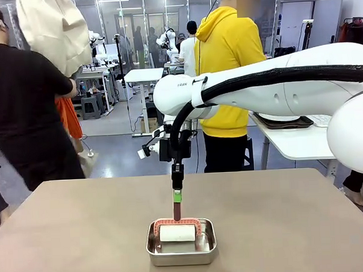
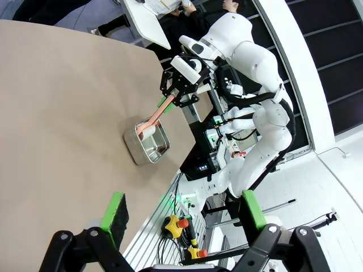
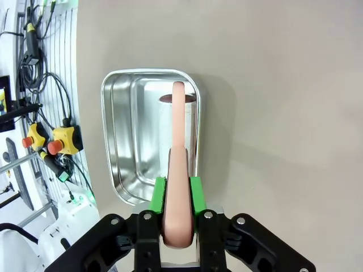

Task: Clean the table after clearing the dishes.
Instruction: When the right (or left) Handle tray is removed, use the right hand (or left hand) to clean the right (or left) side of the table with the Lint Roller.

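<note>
The brownish table (image 1: 83, 236) carries a small steel pan (image 1: 182, 251) near its front edge. In the pan lies a white roller (image 1: 177, 233) with a pink frame, its pink handle (image 1: 177, 209) standing upright. My right gripper (image 1: 177, 196) hangs straight above the pan, shut on that handle. In the right wrist view the green pads (image 3: 160, 192) press both sides of the handle (image 3: 178, 130) over the pan (image 3: 122, 141). My left gripper (image 2: 184, 211) is open and holds nothing, high off to the side of the pan (image 2: 148, 148). A white dish is on a dark tray behind on the right.
A person in a yellow hoodie (image 1: 226, 62) stands beyond the table's far edge. Another person in black (image 1: 23, 107) stands at the far left. A white table (image 1: 296, 137) with a dark tray is behind on the right.
</note>
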You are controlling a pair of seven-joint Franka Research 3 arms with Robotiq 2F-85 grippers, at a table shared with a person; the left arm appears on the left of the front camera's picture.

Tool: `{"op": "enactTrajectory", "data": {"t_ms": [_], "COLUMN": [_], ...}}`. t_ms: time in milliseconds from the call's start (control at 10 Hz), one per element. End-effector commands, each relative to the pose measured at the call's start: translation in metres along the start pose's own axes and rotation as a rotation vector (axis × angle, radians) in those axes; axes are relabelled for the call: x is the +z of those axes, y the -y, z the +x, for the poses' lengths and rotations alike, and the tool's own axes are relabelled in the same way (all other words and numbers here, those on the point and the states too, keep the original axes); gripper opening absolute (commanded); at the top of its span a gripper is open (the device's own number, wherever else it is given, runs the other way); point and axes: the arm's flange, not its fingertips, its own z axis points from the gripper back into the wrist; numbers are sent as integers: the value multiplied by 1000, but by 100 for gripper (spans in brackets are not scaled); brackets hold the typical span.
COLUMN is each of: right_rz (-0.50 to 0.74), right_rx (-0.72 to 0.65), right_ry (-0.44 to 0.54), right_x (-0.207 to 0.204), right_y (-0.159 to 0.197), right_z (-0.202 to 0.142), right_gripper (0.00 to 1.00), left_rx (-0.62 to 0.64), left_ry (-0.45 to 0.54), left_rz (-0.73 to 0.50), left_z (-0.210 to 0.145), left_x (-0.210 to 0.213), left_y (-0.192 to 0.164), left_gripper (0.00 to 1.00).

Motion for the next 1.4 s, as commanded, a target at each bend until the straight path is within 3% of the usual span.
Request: {"op": "enactTrajectory", "data": {"t_ms": [0,400,600,700,1000,1300], "right_rz": [-56,-233,-274,-315,-415,-350], "right_rx": [-78,-305,-318,-423,-811,-1149], "right_ry": [0,49,60,58,231,463], "right_x": [24,87,101,107,114,110], "right_y": [-33,-99,-111,-109,-101,-91], "right_z": [4,-17,-26,-36,-101,-166], "right_gripper": [0,0,0,0,0,0], "left_rx": [-1,-1,-1,-1,-1,-1], "left_ry": [-3,-3,-3,-3,-3,-3], "left_rz": [4,4,4,4,4,4], "left_z": [-2,-2,-2,-2,-2,-2], "left_x": [2,2,2,2,2,2], "left_y": [5,5,5,5,5,5], "left_gripper": [100,100,100,100,100,100]}}
